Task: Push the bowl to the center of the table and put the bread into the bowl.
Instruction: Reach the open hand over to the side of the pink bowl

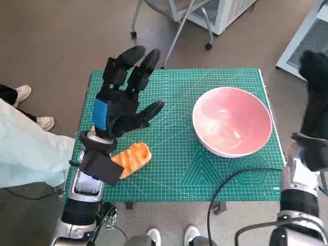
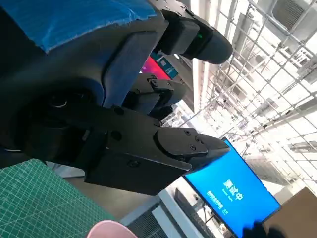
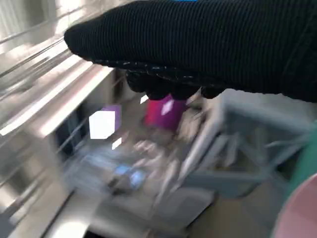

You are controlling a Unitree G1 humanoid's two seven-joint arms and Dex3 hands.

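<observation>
So far neither step looks done. From the head view, the pink bowl [image 1: 232, 121] sits toward the right side of the green mat [image 1: 174, 169], not at its middle, and it is empty. The bread [image 1: 132, 159] lies on the mat near the left front edge, well apart from the bowl. The left hand [image 1: 120, 102] hovers above the bread with fingers spread, holding nothing. The right hand [image 1: 316, 97] is raised beside the table's right edge; whether its fingers are apart or together I cannot tell.

Only the head view shows the bread and both hands. The left wrist view adds just a sliver of bowl rim and a blue screen [image 2: 232, 191]; the right wrist view is blurred.
</observation>
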